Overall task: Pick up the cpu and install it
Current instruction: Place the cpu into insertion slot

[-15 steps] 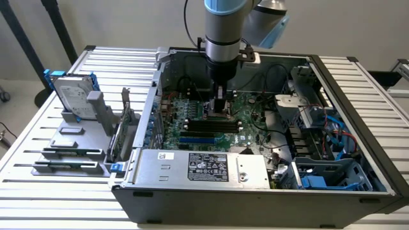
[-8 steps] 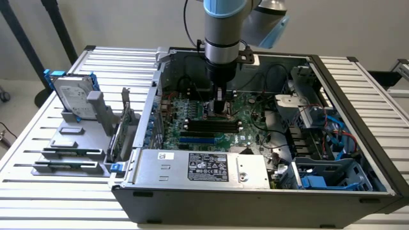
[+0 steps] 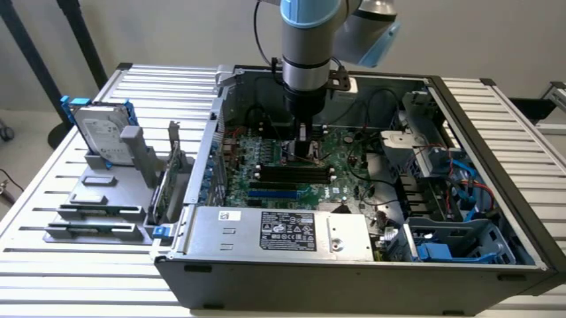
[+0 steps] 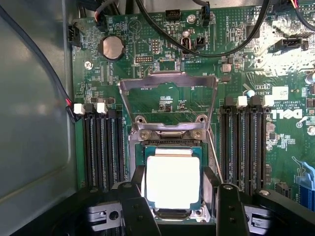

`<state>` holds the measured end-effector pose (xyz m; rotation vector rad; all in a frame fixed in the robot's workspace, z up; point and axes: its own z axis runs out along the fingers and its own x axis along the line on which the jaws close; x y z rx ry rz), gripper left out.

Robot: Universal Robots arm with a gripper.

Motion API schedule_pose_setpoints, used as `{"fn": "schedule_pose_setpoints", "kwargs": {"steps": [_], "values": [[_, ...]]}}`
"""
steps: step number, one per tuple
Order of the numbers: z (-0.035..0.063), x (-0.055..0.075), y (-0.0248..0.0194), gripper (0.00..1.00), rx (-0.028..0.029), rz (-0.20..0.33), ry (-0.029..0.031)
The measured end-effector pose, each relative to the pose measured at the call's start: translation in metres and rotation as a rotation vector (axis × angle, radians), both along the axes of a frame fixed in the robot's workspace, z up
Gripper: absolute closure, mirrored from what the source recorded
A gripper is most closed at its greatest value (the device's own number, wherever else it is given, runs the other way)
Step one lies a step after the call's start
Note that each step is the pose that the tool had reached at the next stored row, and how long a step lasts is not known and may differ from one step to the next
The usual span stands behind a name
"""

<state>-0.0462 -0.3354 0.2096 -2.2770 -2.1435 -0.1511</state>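
A slatted white metal bench (image 3: pixel 53 165) carries everything. At the exterior view's left, a silver hard drive with blue rails (image 3: pixel 99 136) stands upright in a dull grey plastic tray (image 3: pixel 97 199). Just beside the tray lies an open dark grey computer case (image 3: pixel 354 278). A silver power supply box with a black label (image 3: pixel 283 232) sits along its near wall and a green motherboard (image 3: pixel 292 182) covers its floor.

Over the middle of the board, a grey and blue robot arm (image 3: pixel 309 40) reaches straight down, its black gripper (image 3: pixel 305 151) low above the socket. In the wrist view the gripper (image 4: pixel 181 216) is spread, its two black fingers (image 4: pixel 140 211) standing one on either side of the cpu (image 4: pixel 173 182). This small square chip with a shiny silver top is held by its edges between the two fingers, over the socket. The hinged silver metal load plate (image 4: pixel 167 105) is swung open beyond the chip. Rows of black memory slots (image 4: pixel 103 147) flank the socket on both sides.

At the exterior view's right, blue cables (image 3: pixel 478 192) run through the drive bay.
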Motion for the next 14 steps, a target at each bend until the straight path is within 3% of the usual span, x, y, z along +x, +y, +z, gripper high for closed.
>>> {"fn": "schedule_pose_setpoints", "kwargs": {"steps": [9,14], "values": [[-0.002,-0.0006,0.0001,0.45,-0.0108,0.0,-0.0013],[-0.002,-0.0006,0.0003,0.45,-0.0131,0.0,-0.0014]]}}
